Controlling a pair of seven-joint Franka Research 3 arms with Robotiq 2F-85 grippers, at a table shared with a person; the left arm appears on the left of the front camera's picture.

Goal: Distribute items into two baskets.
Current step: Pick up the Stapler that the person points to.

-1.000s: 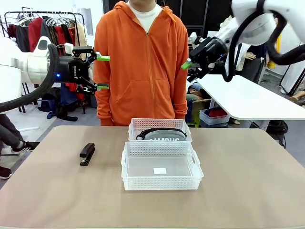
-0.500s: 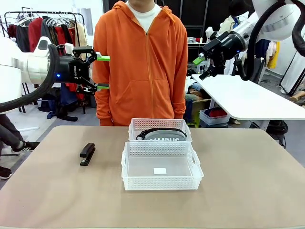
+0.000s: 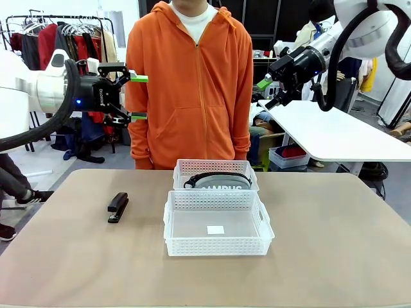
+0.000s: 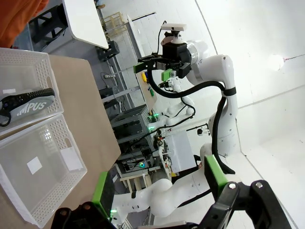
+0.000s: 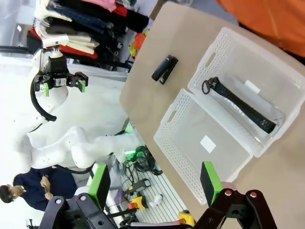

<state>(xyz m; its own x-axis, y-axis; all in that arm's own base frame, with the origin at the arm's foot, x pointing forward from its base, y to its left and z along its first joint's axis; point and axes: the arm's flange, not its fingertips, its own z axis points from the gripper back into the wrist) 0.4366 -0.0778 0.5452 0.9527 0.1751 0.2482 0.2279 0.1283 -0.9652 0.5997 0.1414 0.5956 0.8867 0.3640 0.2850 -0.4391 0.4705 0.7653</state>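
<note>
Upper left, the left hand (image 3: 139,97) hangs spread wide, empty. Centre-left, the boxy black stapler (image 3: 117,206) lies on the smooth tan tabletop (image 3: 327,250). At centre, the lattice-walled white plastic front basket (image 3: 218,244) abuts the rear basket (image 3: 215,165), which holds the grey, seemingly fabric pouch (image 3: 222,183). Upper right, the right hand (image 3: 266,94) gapes wide, empty.

The grey pouch (image 3: 221,183) in the far basket (image 3: 215,165) reads "CAMPUS", its first letter seemingly part-hidden.

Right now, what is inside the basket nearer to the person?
A grey pouch with a black strap lies in the far basket. The near basket covers the pouch's lower part, so anything beneath it cannot be seen.
</note>
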